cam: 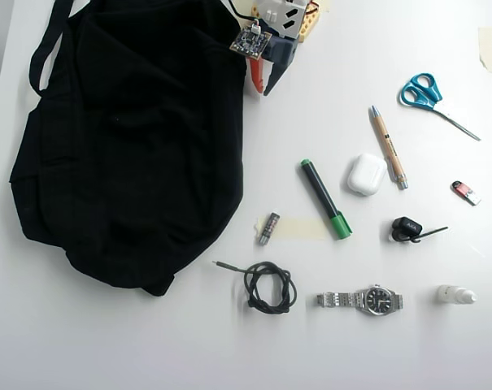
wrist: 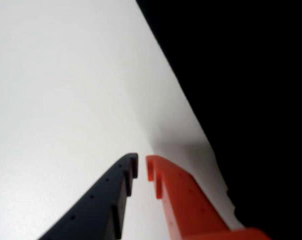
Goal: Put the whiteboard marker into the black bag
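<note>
The whiteboard marker point(cam: 325, 198), black barrel with a green cap, lies on the white table right of the black bag point(cam: 132, 138) in the overhead view. My gripper point(cam: 263, 84) sits at the top, by the bag's right edge, well above the marker. In the wrist view the gripper point(wrist: 142, 167) has a black finger point(wrist: 106, 200) and an orange finger point(wrist: 183, 200) with tips nearly together and nothing between them. The bag point(wrist: 250, 100) fills the wrist view's right side. The marker is out of the wrist view.
The overhead view shows a tan pen point(cam: 389, 146), white earbud case point(cam: 366, 174), scissors point(cam: 433, 99), coiled black cable point(cam: 268, 286), wristwatch point(cam: 363, 300), a small black clip point(cam: 408, 230), a red stick point(cam: 466, 192), a white bottle point(cam: 456, 295) and a small battery point(cam: 268, 228).
</note>
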{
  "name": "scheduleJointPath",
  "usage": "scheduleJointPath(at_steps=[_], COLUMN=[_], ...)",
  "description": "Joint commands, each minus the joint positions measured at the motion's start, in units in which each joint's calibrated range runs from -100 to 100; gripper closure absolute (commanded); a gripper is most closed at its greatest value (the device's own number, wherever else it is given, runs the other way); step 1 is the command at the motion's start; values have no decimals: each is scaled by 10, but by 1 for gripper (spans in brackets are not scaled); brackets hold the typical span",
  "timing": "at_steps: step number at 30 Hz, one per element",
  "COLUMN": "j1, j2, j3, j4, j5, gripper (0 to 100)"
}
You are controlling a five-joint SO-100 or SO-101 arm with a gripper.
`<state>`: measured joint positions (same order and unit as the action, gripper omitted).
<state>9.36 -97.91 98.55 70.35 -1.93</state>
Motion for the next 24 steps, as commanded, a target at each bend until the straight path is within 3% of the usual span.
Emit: scheduleJointPath(at_steps=[1,15,19,24], j1=[37,37,22,36], j2=[93,93,103,129], j3=[11,11,-75,-203], j4=[-63,-64,-121,-113], j5=[67,70,74,83], gripper=[98,98,98,98])
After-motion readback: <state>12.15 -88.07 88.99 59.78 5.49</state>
